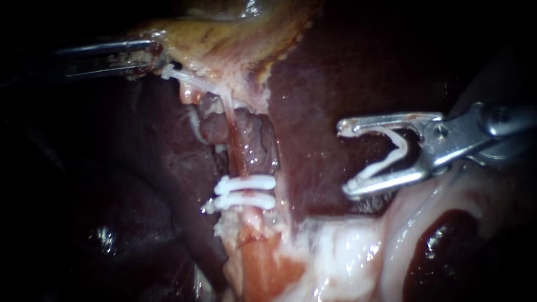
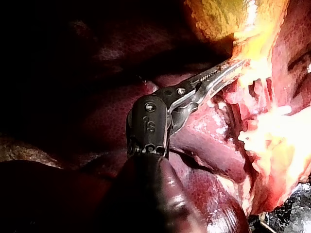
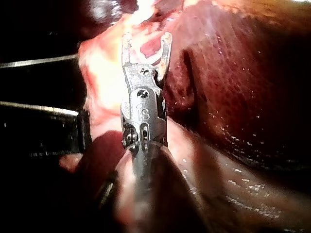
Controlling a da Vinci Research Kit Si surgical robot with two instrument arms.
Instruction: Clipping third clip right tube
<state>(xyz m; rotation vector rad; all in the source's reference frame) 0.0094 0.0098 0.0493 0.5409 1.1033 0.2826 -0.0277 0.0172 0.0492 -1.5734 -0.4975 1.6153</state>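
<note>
A reddish tube (image 1: 239, 151) runs down the middle of the endoscope view and carries two white clips (image 1: 246, 183) (image 1: 243, 202) side by side across its lower part. My right instrument (image 1: 344, 159) (image 3: 146, 36) stands to the right of the tube and clear of it. Its jaws are spread wide with an open white clip (image 1: 400, 144) seated between them. At the upper left, my left instrument (image 1: 151, 56) (image 2: 238, 63) is shut on the edge of the yellowish gallbladder (image 1: 235, 33) and holds it up.
Dark red liver (image 1: 335, 72) lies behind the tube and between it and my right instrument. Pale glistening tissue (image 1: 347, 251) fills the lower right under the right jaws. A thin white strand (image 1: 193, 81) runs from the left jaws toward the tube.
</note>
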